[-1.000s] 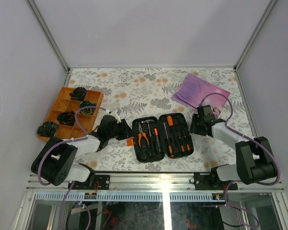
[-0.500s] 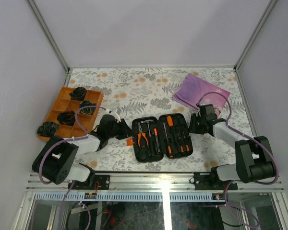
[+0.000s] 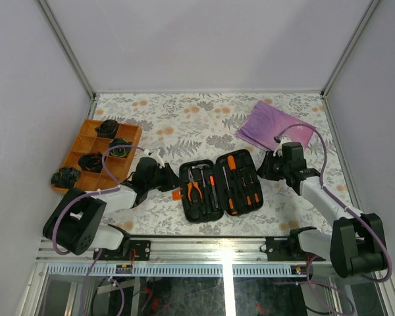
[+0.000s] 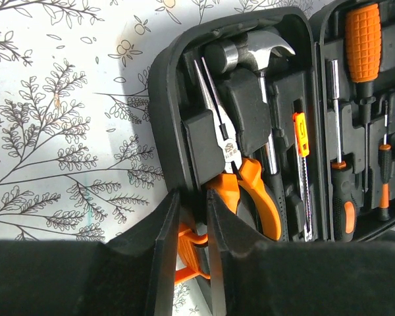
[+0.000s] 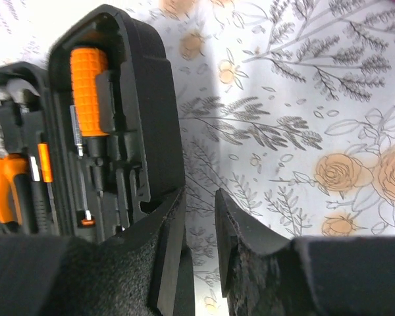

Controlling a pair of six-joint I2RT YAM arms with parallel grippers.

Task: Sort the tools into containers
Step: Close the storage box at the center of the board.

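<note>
You had the orange-and-black hand tools [image 3: 196,189] seated in the black hinged hard case [image 3: 245,172], which lay open at frame centre. Only closing it remained, I judge. Your left gripper [image 4: 192,210] pinched its left rim. Your right gripper [image 5: 199,201], jaws slightly parted, held the case's right rim.

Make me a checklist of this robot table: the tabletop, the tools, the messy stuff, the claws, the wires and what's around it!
Surface: flowery tablecloth, lying flat.
Job's things: black tool case lying open; hammer, pliers and screwdrivers sit in its slots.
Clutter: orange tray at far left with black coiled lumps; purple cloth at far right.
Grippers: left gripper pinches the case's left rim; right gripper slightly open, the case's right edge between its fingers.
Cables: purple cables loop along both arms, off the case.
Surroundings: plain pale walls on three sides.
</note>
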